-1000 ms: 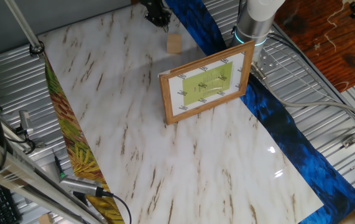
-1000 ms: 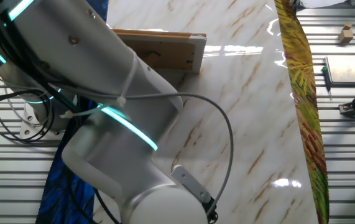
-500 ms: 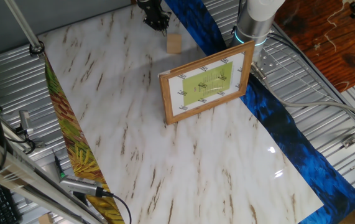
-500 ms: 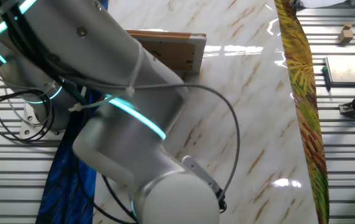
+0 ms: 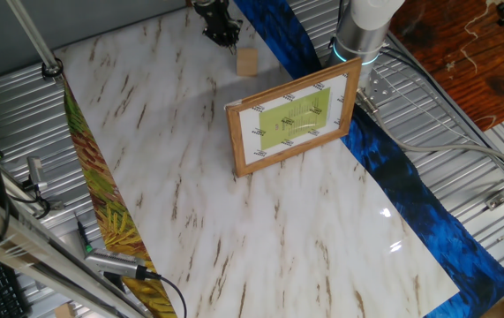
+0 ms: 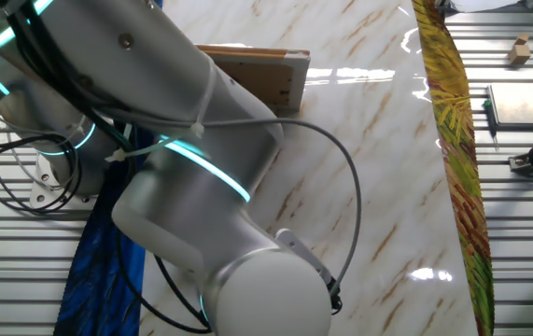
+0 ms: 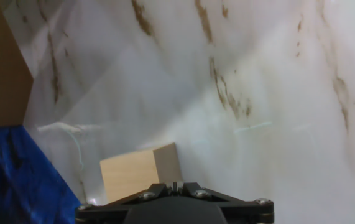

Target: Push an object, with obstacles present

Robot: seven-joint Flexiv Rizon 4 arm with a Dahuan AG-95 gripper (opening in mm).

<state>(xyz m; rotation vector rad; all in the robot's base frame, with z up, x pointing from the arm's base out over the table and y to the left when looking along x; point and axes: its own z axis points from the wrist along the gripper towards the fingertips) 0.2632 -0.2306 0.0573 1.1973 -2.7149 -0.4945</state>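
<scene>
While the wooden block [image 5: 247,61] sits far across the marble table [image 5: 190,203] in one fixed view, judge it light, stiff and quick to spin: push a flat face squarely. The gripper [image 5: 223,34] hovers just far-left of it; the picture frame [image 5: 294,121] stands nearer. In the other fixed view the arm [image 6: 182,187] hides the block. The hand view shows it close below, but you cannot tell how the jaws stand.

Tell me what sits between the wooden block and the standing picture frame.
Nothing: in one fixed view, only bare marble tabletop separates the wooden block from the picture frame.
</scene>
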